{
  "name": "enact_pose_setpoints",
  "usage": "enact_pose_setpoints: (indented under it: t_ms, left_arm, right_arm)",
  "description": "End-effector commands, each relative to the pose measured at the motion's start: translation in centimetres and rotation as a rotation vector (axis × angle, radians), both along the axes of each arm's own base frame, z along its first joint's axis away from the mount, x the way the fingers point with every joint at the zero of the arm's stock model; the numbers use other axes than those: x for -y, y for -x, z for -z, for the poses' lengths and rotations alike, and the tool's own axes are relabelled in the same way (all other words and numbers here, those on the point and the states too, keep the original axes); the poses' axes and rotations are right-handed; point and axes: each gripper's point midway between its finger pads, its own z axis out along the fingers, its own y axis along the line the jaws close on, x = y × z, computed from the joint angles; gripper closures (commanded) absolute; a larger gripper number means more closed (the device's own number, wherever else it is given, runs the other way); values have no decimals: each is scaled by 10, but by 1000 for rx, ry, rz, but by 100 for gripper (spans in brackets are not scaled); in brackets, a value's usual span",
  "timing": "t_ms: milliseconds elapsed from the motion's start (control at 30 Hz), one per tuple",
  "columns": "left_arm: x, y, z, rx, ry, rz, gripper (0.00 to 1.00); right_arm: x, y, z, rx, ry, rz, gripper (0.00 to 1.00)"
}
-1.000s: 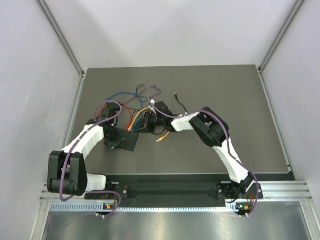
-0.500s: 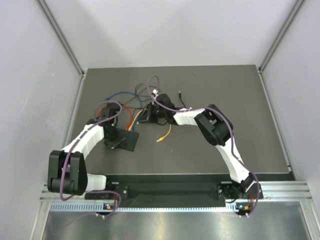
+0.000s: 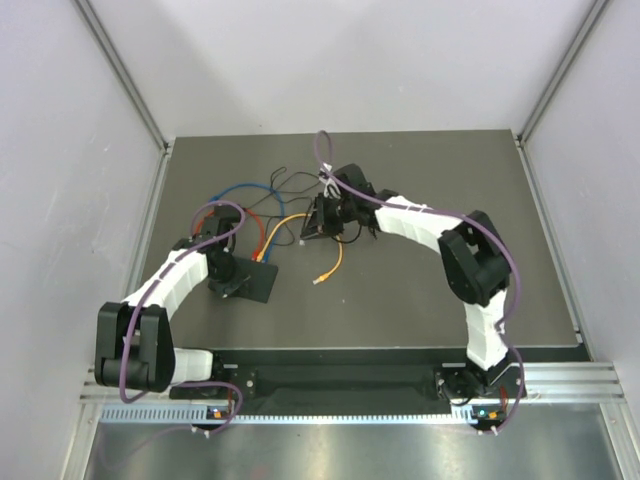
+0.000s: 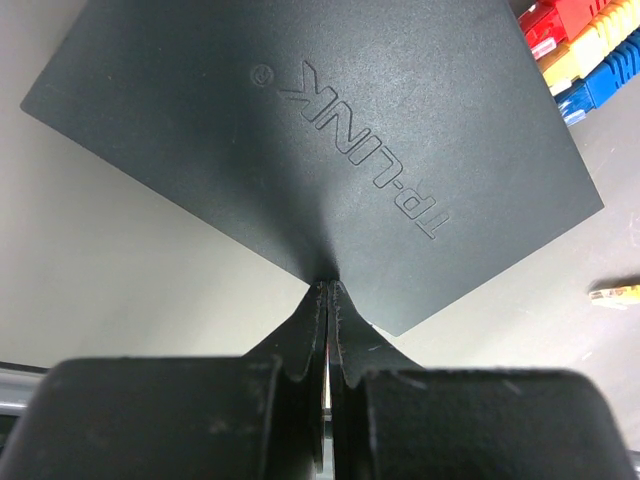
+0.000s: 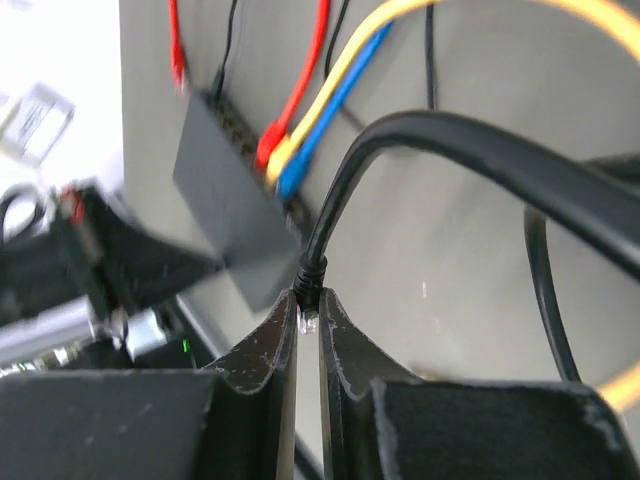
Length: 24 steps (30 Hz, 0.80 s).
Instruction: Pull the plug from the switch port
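Note:
The switch (image 3: pixel 258 281) is a flat black slab lying left of the table's centre, its logo showing in the left wrist view (image 4: pixel 320 130). My left gripper (image 4: pixel 328 286) is shut, with its tips pressed on the slab's near edge. Red, yellow and blue plugs (image 5: pixel 280 160) sit in the switch's ports. My right gripper (image 5: pixel 308 305) is shut on the black plug (image 5: pixel 309 275), held in the air clear of the switch (image 5: pixel 225 215), its thick black cable (image 5: pixel 450 135) arching away. From above, that gripper (image 3: pixel 313 228) hangs to the right of and behind the switch.
A loose yellow cable ends in a plug (image 3: pixel 320 279) on the mat right of the switch, also seen from the left wrist (image 4: pixel 615 293). Blue, red and black cables (image 3: pixel 262 192) tangle behind the switch. Grey walls close in the table's sides and back.
My right gripper has drawn away from the switch, up and toward the back right, taking the black plug and its cable along. The left gripper and the switch have stayed put.

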Motion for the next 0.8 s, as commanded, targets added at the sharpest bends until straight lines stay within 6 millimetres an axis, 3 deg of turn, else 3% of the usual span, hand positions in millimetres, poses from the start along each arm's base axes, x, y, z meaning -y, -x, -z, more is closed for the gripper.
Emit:
enact_pose_setpoints:
  t_ms: [0,133,167,267,367,400,533,633,667,767]
  left_arm:
    - [-2,-6,5,34,-12,6,100]
    - [-1,-13,-2,70,-8,25,100]
    - [0,-15,-4,79,-5,31,100]
    - [-1,-16,-6,95,-14,52,100]
    - [-3,-16,-8,107,-22,65,100]
    - [-3,-17,-9,116,-22,67,100]
    - [1,-23,-15,143,-6,78,100]
    - [5,-30,-19,162,15,92,100]
    - [6,-31,-20,165,18,96,100]
    - [8,-30,-19,156,26,105,100]
  right_arm:
    - [28,24,-30,37,21,-102,100]
    - [36,29,-80,38,-90,-152,100]
    - [37,29,-101,55,-135,-152,100]
    - [53,16,-150,123,-220,-115,100]
    - [80,-10,-192,215,-273,-10,100]
    - [97,-27,-201,247,-272,51,100]
    - [159,-76,-185,217,-198,268,100]
    - [203,-115,-159,206,-148,400,100]
    - [220,-132,-163,255,-164,443,100]
    - [262,-160,-138,231,-158,547,100]
